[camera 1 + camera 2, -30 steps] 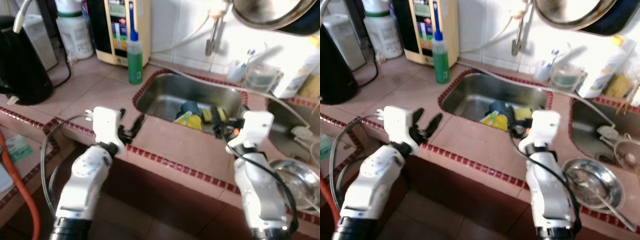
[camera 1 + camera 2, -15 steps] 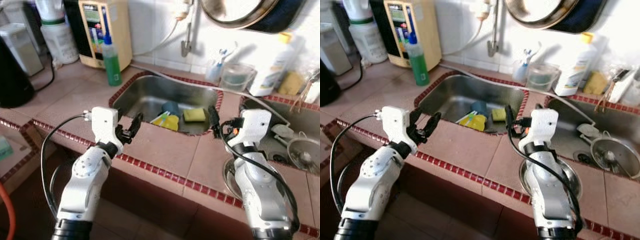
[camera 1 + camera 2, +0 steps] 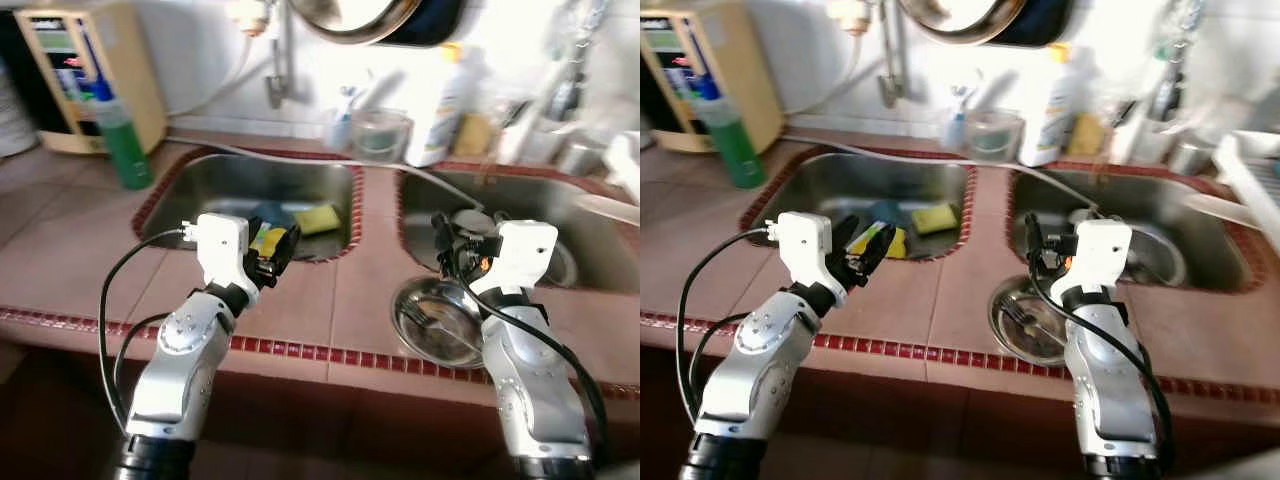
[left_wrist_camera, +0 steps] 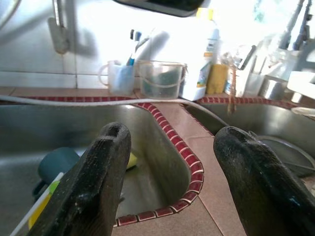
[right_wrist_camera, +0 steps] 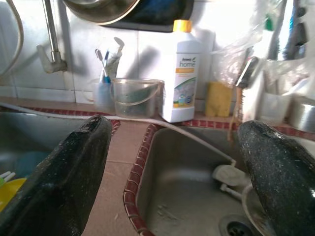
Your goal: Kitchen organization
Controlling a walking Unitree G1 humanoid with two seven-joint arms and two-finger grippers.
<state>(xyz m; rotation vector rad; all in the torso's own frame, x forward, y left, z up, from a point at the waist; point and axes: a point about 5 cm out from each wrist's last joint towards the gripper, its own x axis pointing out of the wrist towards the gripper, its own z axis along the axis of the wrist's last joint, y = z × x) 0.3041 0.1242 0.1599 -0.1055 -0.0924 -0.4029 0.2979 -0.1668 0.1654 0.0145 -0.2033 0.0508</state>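
My left gripper (image 3: 275, 250) hangs open and empty over the counter at the front rim of the left sink basin (image 3: 200, 190). That basin holds a yellow sponge (image 3: 322, 218), a teal cup (image 4: 56, 164) and a yellow item. At the front of the right basin my right gripper (image 3: 445, 245) is open too, nothing between its fingers (image 5: 74, 172). A steel bowl (image 3: 440, 320) with a utensil in it sits on the counter just below the right gripper. The right basin (image 5: 187, 196) holds a white piece and a metal strainer.
Along the back ledge stand a toothbrush cup (image 5: 103, 88), a clear plastic jug (image 5: 135, 98), a white detergent bottle (image 5: 183, 83) and a yellow sponge (image 5: 217, 98). A green bottle (image 3: 122, 140) and a beige appliance (image 3: 90, 70) are at far left. A pan hangs above the tap (image 3: 275, 85).
The whole view has swung to the right, so the sinks and bottles slid left in the picture. Both arms stay raised with open fingers; the steel bowl now lies under the right gripper.
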